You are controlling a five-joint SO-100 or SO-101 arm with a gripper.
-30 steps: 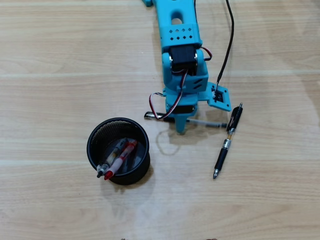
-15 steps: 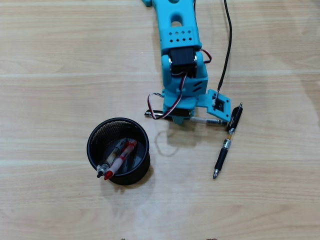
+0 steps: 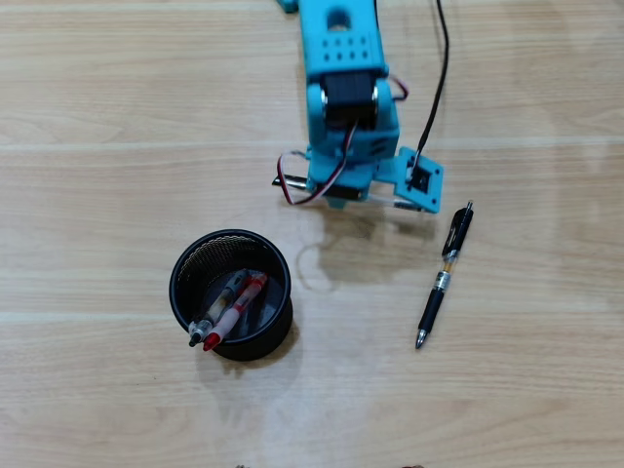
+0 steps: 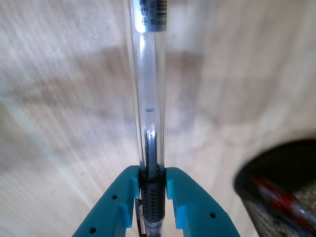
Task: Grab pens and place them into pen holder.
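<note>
In the wrist view my teal gripper (image 4: pixel 153 186) is shut on a clear-barrelled pen (image 4: pixel 149 89) at its black rubber grip. The barrel runs straight up the frame, above the wooden table. In the overhead view the teal arm (image 3: pixel 346 97) hangs over the table's upper middle and covers the jaws; the held pen's dark end (image 3: pixel 284 180) pokes out to its left. The black mesh pen holder (image 3: pixel 181 292) stands below and left of the arm, with a red pen (image 3: pixel 242 302) and a grey pen (image 3: pixel 216 312) inside. The holder's rim (image 4: pixel 247 173) shows at the wrist view's lower right.
A black pen (image 3: pixel 445 276) lies on the table right of the holder, below and right of the arm. A black cable (image 3: pixel 441 78) runs down along the arm's right side. The table is light wood.
</note>
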